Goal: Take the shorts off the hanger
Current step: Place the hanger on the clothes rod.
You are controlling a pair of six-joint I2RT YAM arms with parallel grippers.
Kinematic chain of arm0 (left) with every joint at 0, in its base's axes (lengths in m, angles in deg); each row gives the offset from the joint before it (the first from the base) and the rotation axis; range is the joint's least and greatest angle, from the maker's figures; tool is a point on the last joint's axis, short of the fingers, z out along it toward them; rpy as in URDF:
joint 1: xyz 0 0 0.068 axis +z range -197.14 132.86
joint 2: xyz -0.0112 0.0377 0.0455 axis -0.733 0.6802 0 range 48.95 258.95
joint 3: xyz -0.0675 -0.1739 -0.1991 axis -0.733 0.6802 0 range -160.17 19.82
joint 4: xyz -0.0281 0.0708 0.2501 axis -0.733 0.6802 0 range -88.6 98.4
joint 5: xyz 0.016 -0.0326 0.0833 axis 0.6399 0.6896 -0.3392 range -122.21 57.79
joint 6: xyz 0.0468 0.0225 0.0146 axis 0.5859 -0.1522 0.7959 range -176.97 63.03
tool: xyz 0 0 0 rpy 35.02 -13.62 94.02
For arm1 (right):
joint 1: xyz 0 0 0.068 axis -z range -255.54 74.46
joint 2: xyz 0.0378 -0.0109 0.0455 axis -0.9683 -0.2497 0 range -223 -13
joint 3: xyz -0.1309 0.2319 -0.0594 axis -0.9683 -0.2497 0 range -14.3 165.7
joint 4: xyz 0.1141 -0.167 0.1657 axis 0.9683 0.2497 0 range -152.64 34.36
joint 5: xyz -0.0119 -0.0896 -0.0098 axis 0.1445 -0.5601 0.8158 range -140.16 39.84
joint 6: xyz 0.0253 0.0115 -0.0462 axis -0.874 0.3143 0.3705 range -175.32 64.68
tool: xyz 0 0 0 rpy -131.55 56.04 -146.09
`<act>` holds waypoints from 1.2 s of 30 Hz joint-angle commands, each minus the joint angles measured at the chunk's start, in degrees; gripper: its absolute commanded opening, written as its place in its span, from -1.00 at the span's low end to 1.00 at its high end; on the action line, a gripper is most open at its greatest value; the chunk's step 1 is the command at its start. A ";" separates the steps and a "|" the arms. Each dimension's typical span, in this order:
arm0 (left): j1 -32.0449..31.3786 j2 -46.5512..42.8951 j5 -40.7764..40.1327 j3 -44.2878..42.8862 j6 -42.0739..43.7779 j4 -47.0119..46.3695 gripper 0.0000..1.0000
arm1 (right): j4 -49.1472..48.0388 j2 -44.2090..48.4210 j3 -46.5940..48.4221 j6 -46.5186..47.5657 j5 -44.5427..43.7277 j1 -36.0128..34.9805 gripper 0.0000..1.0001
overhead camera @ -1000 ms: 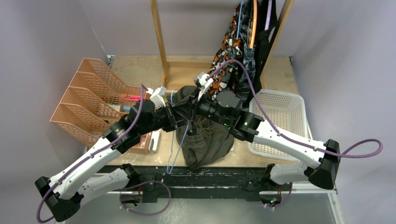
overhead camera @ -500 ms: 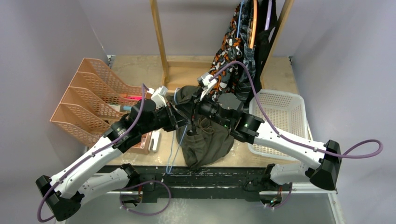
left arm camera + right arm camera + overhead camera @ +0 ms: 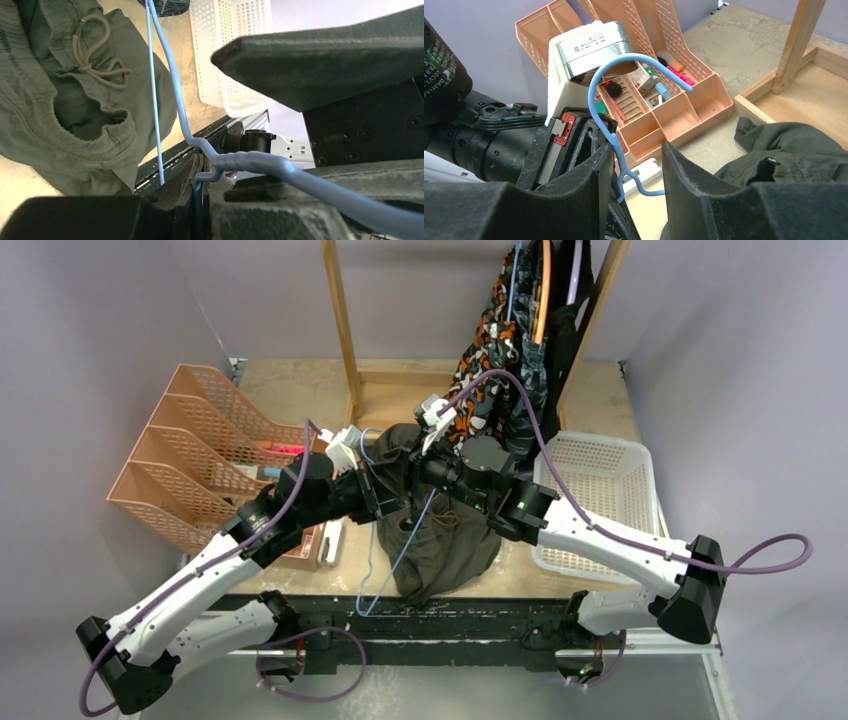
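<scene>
The olive green shorts lie bunched on the table; they also show in the left wrist view and the right wrist view. My left gripper is shut on the neck of a blue wire hanger. The hanger's wires slant across the shorts. My right gripper is open, with its jaws on either side of the hanger neck. Orange camouflage shorts, grey-blue camouflage shorts and black shorts hang on the rack at the back right.
A wooden rack stands at the back. An orange desk organizer sits on the left. A white basket sits on the right. The table's front edge is just below the olive shorts.
The hanger has tilted, and one of its lower wires has swung to the right over the olive shorts. Both grippers stay together at the hanger neck, shifting only slightly.
</scene>
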 commanded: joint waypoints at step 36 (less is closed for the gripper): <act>-0.61 -4.65 -7.66 -8.89 7.45 18.90 -1.00 | 0.15 -1.79 6.54 5.84 -13.70 0.93 -1.00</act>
